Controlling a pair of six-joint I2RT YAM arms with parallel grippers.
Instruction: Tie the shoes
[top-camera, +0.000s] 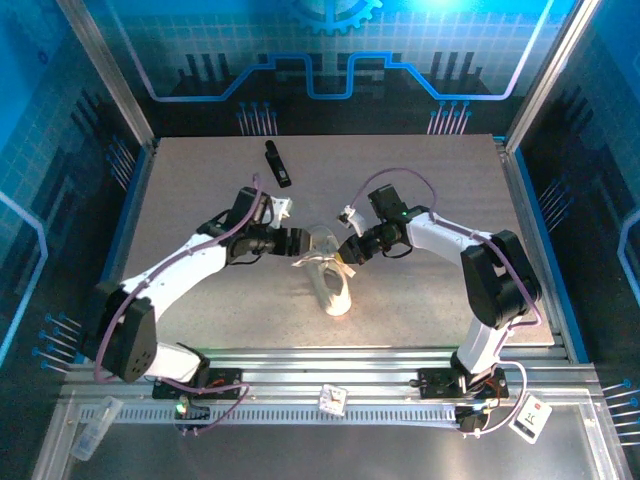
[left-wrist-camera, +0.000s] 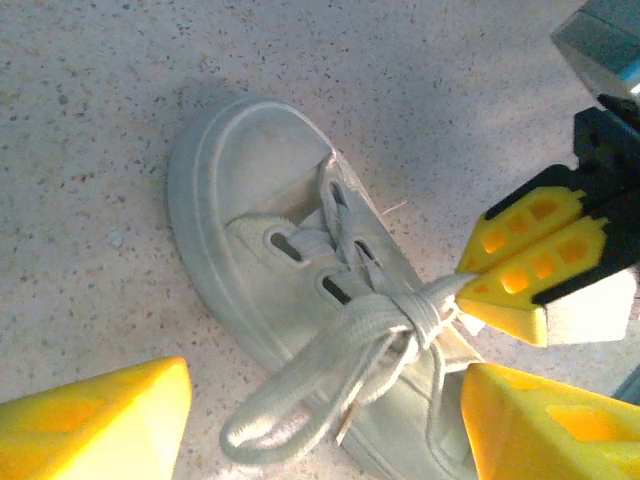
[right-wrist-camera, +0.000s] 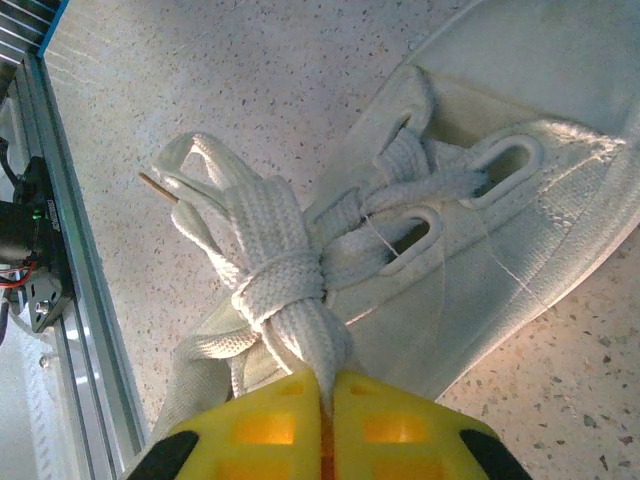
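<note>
The white sneaker (top-camera: 333, 285) lies mid-table with its toe toward the back edge, between both grippers. In the right wrist view the flat laces are tied in a knot (right-wrist-camera: 282, 281) over the shoe (right-wrist-camera: 530, 210), and my right gripper (right-wrist-camera: 325, 385) is shut on the lace loop coming out of that knot. The left wrist view shows the same right gripper (left-wrist-camera: 468, 290) pinching that loop beside the shoe (left-wrist-camera: 250, 190). My left gripper (left-wrist-camera: 325, 400) is open, its yellow fingers (left-wrist-camera: 100, 425) wide on either side of the other lace loop (left-wrist-camera: 300, 385), which rests slack on the shoe's side.
A small black bar-shaped object (top-camera: 278, 164) lies at the back of the table, left of centre. An aluminium rail (top-camera: 330, 385) runs along the near edge, also seen beside the shoe as a rail (right-wrist-camera: 60, 230). Blue enclosure walls stand on both sides.
</note>
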